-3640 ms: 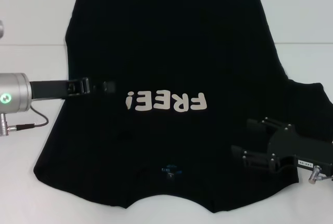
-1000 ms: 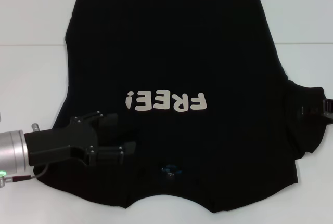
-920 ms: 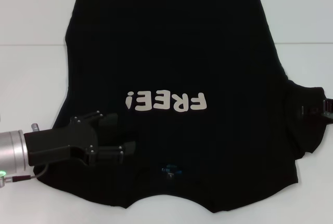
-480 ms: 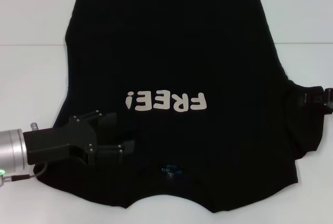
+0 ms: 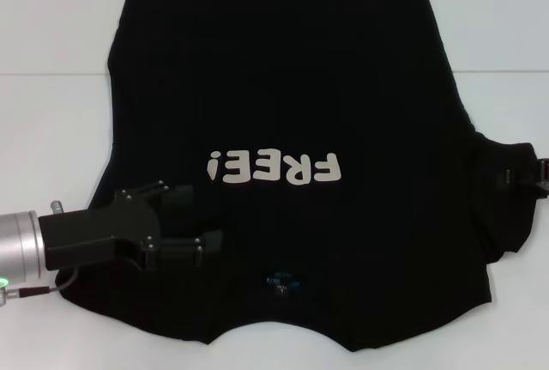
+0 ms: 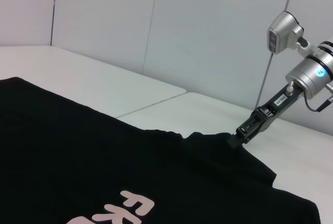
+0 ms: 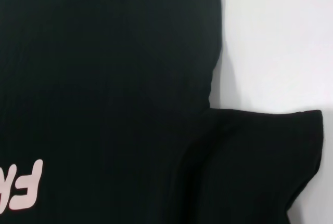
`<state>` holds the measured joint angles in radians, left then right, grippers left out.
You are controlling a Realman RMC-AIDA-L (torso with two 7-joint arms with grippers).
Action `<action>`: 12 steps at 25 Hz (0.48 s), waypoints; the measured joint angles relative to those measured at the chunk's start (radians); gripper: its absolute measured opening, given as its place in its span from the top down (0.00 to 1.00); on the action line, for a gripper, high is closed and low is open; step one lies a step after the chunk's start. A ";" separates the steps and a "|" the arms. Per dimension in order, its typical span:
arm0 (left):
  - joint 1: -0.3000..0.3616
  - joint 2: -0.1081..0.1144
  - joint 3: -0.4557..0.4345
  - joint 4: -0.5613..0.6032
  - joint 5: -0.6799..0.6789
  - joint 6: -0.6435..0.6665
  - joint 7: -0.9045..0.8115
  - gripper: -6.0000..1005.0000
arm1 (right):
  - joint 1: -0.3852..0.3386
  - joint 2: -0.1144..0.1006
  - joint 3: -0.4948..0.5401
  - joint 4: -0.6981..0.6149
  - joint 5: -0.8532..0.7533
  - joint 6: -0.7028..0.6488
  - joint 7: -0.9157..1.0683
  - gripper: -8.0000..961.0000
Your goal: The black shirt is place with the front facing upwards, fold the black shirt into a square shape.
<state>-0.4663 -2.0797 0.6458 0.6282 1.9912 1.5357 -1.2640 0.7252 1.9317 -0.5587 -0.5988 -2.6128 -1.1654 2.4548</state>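
Two grippers are working the black shirt (image 5: 283,87) on the white table (image 5: 51,112).
Left gripper (image 5: 199,219) is hovering spread over the shoulder; right gripper (image 6: 232,141) is starting to close at the sleeve.

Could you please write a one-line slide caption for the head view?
Left gripper open over the black shirt near its collar; right gripper at the sleeve edge.
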 joint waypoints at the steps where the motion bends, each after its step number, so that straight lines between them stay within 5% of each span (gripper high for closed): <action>1: 0.000 0.000 0.000 0.000 0.000 0.001 0.000 0.06 | -0.001 0.000 0.000 -0.002 0.000 0.001 0.000 0.15; 10: 0.006 0.000 0.000 0.000 -0.005 0.006 0.000 0.06 | -0.002 -0.002 -0.001 -0.004 0.000 0.002 -0.001 0.28; 12: 0.006 0.001 0.000 0.000 -0.006 0.006 0.000 0.06 | -0.003 -0.002 -0.001 -0.007 0.000 -0.001 0.000 0.38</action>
<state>-0.4605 -2.0786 0.6458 0.6277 1.9854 1.5418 -1.2640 0.7227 1.9299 -0.5599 -0.6055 -2.6124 -1.1664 2.4543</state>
